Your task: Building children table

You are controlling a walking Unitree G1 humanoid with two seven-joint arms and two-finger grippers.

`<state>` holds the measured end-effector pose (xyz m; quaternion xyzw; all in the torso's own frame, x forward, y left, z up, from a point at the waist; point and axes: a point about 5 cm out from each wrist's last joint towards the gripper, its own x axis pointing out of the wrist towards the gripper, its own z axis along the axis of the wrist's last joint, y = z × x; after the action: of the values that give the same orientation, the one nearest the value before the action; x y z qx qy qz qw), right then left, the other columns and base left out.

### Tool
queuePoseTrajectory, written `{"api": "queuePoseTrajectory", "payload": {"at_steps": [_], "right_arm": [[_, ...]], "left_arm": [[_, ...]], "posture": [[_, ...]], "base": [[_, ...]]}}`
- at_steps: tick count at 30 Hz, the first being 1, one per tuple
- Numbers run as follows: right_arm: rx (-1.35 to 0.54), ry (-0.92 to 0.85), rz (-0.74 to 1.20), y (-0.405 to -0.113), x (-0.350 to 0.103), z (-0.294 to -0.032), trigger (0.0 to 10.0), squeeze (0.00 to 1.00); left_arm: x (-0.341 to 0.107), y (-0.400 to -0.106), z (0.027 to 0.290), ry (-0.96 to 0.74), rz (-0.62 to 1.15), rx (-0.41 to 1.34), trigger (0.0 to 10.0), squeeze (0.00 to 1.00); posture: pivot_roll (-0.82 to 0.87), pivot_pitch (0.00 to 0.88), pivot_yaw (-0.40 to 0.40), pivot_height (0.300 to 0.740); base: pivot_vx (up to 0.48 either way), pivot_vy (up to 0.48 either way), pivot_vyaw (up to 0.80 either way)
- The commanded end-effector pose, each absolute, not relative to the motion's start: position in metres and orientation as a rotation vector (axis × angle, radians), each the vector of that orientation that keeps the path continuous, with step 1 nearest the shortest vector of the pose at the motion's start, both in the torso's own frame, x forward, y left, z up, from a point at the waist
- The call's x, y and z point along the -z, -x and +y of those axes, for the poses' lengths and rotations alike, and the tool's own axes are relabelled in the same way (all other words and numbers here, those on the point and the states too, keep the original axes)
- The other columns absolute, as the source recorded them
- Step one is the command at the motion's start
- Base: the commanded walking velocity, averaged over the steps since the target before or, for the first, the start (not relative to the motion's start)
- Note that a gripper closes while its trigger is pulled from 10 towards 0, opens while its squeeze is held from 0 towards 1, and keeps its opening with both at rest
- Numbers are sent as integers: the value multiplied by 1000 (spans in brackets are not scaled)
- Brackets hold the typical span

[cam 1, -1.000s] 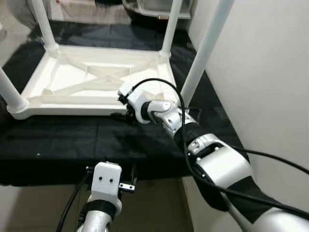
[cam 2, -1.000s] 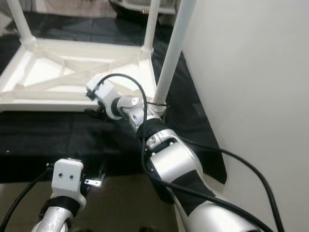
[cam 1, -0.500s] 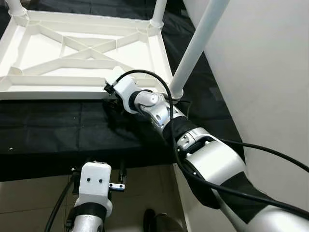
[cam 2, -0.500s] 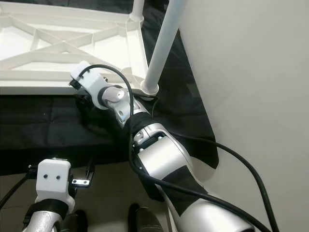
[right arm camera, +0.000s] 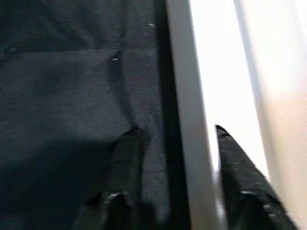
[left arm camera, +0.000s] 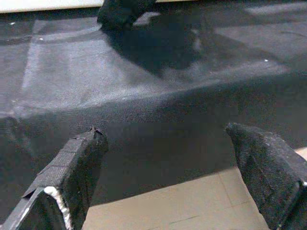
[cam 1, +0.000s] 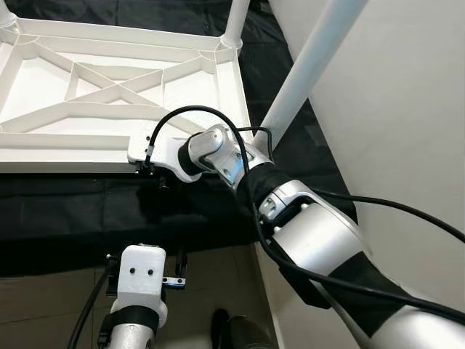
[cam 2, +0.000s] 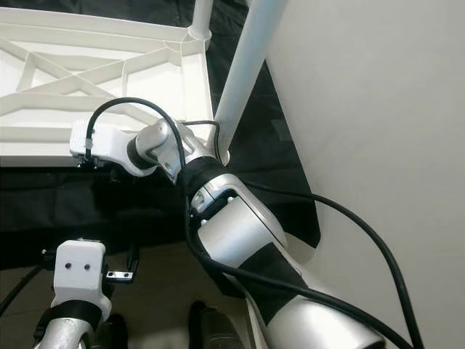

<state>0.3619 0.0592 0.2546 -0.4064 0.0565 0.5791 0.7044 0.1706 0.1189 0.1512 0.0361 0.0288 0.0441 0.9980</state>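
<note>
Table [cam 1: 109,109] lies upside down, legs [cam 1: 309,69] skyward.

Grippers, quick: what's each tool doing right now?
Left gripper: open, holding nothing, above the black cloth's edge.
Right gripper: open, fingers astride the upturned white table's near edge, not clamped.

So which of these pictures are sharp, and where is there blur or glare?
Left eye view: sharp, evenly lit, the upturned white table crisp on the black cloth. Left wrist view: clear, with a dark shadow on the cloth ahead of the open left pincer. Right wrist view: soft and blurred; the table's white edge between the right pincer fingers is washed out by glare.
</note>
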Motion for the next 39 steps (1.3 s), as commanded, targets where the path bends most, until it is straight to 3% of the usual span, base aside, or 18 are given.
{"api": "queuePoseTrajectory", "payload": {"at_steps": [1,8,12,21,27,33,35,37,39], "right_arm": [[-1302,933,221,-360,-229,55,0,0],[-1357,1065,128,-360,-233,51,0,0],[-1520,1282,172,-361,-233,28,0,0],[-1398,1563,101,-373,-235,5,0,0],[-1437,1466,3,-370,-250,10,0,0],[-1448,1554,-57,-368,-255,13,0,0],[-1407,1867,-139,-369,-252,7,0,0],[-1407,1867,-139,-369,-252,7,0,0],[-1368,2003,-221,-370,-248,5,0,0]], "left_arm": [[-160,-154,70,90,81,71,10000,0],[-160,-155,70,90,84,69,10000,0],[-157,-158,72,87,88,66,10000,0],[-154,-160,75,72,89,61,10000,0],[-151,-163,76,66,92,62,10000,0],[-150,-164,78,57,91,61,10000,0],[-149,-166,80,44,87,63,10000,0],[-149,-166,80,44,87,63,10000,0],[-148,-168,81,36,84,65,10000,0]], "posture": [[-23,331,-239,734],[-23,331,-239,734],[-24,311,-233,734],[-26,289,-222,734],[-22,279,-212,734],[-17,264,-206,734],[-20,257,-201,734],[-20,257,-201,734],[-31,246,-195,734]], "base": [[0,0,0],[0,0,0],[0,0,0],[0,0,0],[0,0,0],[0,0,0],[0,0,0],[0,0,0],[0,0,0]]}}
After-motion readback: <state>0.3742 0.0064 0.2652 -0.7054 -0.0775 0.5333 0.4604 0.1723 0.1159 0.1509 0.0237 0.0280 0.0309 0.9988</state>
